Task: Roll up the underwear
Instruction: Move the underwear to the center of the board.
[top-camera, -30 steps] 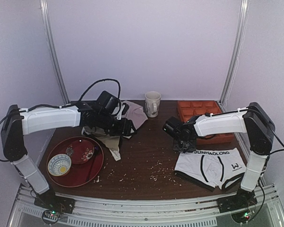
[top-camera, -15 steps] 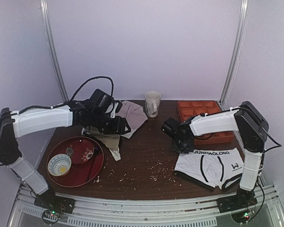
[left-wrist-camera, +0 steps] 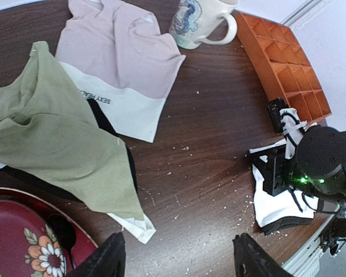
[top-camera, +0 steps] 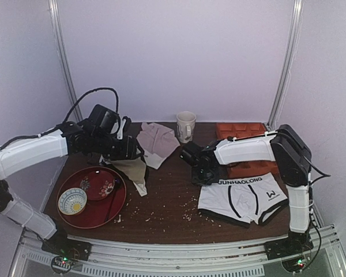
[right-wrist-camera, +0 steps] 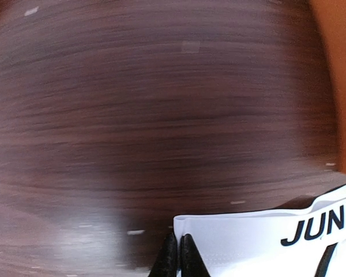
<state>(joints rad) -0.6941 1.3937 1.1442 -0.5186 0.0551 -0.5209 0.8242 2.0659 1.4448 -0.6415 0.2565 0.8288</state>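
The underwear [top-camera: 242, 199], white boxer briefs with black piping and a lettered waistband, lies flat at the front right of the table. My right gripper [top-camera: 203, 176] is at its far left corner, shut on the waistband's edge. In the right wrist view the fingertips [right-wrist-camera: 179, 257] pinch the white band of the underwear [right-wrist-camera: 259, 236] just above the blurred wood. My left gripper [top-camera: 134, 153] hovers open over the olive garment on the left side. Its wrist view shows nothing between the wide-apart fingers of this gripper [left-wrist-camera: 181, 259], with the underwear [left-wrist-camera: 274, 208] off to the right.
An olive-beige garment [top-camera: 132, 170] and a pale pinkish cloth [top-camera: 157, 141] lie left of centre. A mug [top-camera: 185, 126] stands at the back, an orange compartment tray [top-camera: 242, 131] at the back right. A red tray [top-camera: 118, 199] with a bowl [top-camera: 72, 201] sits front left. Crumbs dot the wood.
My right gripper closed on the waistband corner and pulled the underwear to the left. My left arm drew back toward the left, staying open.
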